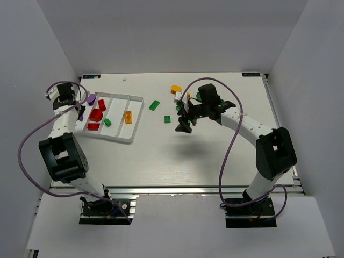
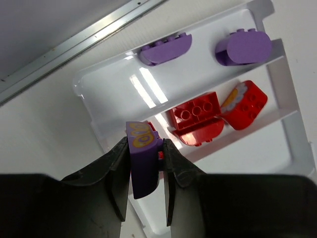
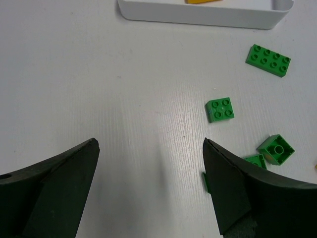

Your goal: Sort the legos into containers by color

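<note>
Legos are partly sorted: the white tray (image 1: pixel 136 99) sits on the left side of the table (image 1: pixel 215 161), and its four long compartments hold different colours. In the left wrist view, two rounded purple bricks (image 2: pixel 165 48) lie in the outermost compartment. The one beside it holds red bricks (image 2: pixel 194 113), one of them with a yellow and white print. From above, a small green brick (image 1: pixel 107 122) lies in the third compartment and an orange brick (image 1: pixel 128 116) in the fourth.

The left gripper (image 2: pixel 144 148) is clamped on a purple brick with a yellow print (image 2: pixel 143 166). It holds the brick upright between both fingers (image 2: pixel 116 168), above the tray's near end and over the red compartment.

The right gripper (image 3: pixel 151 148) hangs over bare table right of the tray, with its jaws spread wide and nothing between them. Loose green bricks lie just beyond it: a long flat one (image 3: pixel 268 60), a small square one (image 3: pixel 220 109) and an overturned one (image 3: pixel 275 149). Another is partly hidden behind the right finger (image 3: pixel 233 188). A rounded orange-yellow piece (image 1: pixel 176 88) rests farther back on the table.
</note>
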Robot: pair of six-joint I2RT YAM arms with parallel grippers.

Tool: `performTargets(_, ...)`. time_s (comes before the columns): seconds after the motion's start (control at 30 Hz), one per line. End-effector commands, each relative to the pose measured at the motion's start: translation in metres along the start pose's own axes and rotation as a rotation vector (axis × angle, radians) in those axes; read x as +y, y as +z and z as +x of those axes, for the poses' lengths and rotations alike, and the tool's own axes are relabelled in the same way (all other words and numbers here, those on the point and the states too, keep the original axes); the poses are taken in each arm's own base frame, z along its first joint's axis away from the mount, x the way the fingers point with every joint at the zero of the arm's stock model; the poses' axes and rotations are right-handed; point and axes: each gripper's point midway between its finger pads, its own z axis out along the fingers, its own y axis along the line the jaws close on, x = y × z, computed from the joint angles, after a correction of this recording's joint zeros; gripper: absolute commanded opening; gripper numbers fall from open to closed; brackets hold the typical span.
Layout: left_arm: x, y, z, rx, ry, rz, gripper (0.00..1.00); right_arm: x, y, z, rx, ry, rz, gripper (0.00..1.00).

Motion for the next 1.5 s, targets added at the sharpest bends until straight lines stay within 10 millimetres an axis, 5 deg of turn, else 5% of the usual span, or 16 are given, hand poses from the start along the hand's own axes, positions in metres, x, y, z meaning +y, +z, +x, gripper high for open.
performTargets(0.0,0.001,0.004,-0.033,-0.112,-0.031,-0.033,0.0,-0.002,-0.014,-0.01,-0.039,-0.006,0.012,0.89)
performTargets(0.4,0.008,0.039,-0.021,-0.087,-0.035,-0.091,0.0,-0.022,-0.027,0.0,-0.043,0.036,0.055,0.89)
performTargets(0.53,0.011,0.049,-0.013,-0.061,-0.031,-0.117,0.1,-0.026,-0.03,0.0,-0.043,0.039,0.066,0.89)
performTargets(0.8,0.02,0.062,0.0,-0.022,-0.017,-0.167,0.66,-0.034,-0.035,-0.004,-0.044,0.031,0.083,0.9)
performTargets(0.97,0.019,0.058,0.0,-0.02,-0.015,-0.159,0.8,-0.036,-0.038,-0.003,-0.041,0.047,0.091,0.89)
performTargets(1.13,0.004,0.029,-0.008,-0.041,-0.027,-0.032,0.8,-0.055,-0.044,-0.012,-0.05,0.049,0.179,0.89)
performTargets(1.23,-0.015,-0.001,-0.013,-0.055,-0.007,0.135,0.81,-0.098,-0.062,-0.012,-0.067,0.131,0.43,0.89)
performTargets(1.33,-0.025,-0.021,0.005,-0.038,0.04,0.281,0.92,-0.136,-0.084,0.001,-0.067,0.264,0.616,0.9)
performTargets(1.47,-0.048,-0.073,0.03,-0.01,0.052,0.536,0.98,-0.137,-0.089,0.03,-0.054,0.443,0.452,0.89)
